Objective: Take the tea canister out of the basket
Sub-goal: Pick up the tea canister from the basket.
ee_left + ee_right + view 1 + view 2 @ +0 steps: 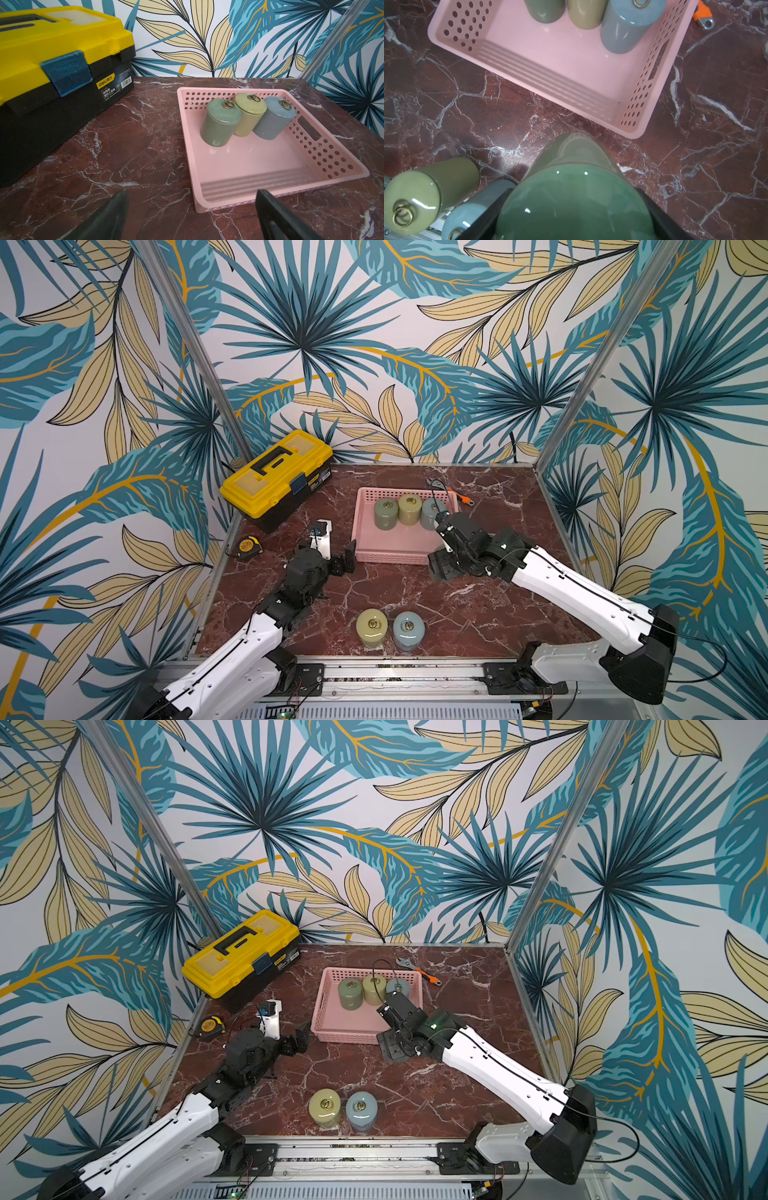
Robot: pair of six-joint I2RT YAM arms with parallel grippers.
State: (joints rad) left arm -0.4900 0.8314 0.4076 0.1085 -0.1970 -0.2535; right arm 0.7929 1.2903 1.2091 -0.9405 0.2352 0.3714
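Finding: the right gripper [575, 212] is pinching the held canister [571, 197], a glossy green one, with its jaws set wide on either side of it. The held canister is outside the basket [571, 68], above the table [695, 145] just off the basket's corner nearest the right arm. The arm hides it in both top views. Whether its base rests on the table or hangs clear cannot be told.

The left gripper [191, 192] is spread and empty, near the opposite near corner of the basket.

Risks noted:
- Slip. The glaze looks smooth and the grip is wide, so a jolt or a tilt could let the held canister slide out.
- Collision at set-down. A yellow canister [425, 193] and a blue canister [471, 207] stand on the table close by, and the blue one is just beside one jaw. Opening or lowering here could knock it over.
- Basket contact. A drift toward the corner could catch the rim and shift the basket.
- A row of three canisters [247, 112] stands packed together in the basket, and disturbing it could topple one.
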